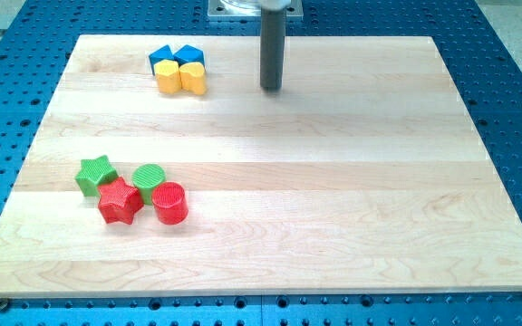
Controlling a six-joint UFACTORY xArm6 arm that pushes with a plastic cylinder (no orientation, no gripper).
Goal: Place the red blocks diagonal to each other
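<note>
The red star block (120,201) and red cylinder block (169,202) sat close together, side by side, low on the worktop's (333,226) left. You'd likely find them light and slippery; push squarely on one flank. My tip (271,88) stood well apart, near the top. No claw existed to judge.

Pale matt wood board (333,181); ridged matt plastic red cylinder (169,202); smooth dark rod (272,50).

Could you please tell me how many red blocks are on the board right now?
2: the red star and the red cylinder, side by side near the view's bottom left. None seems hidden.
</note>
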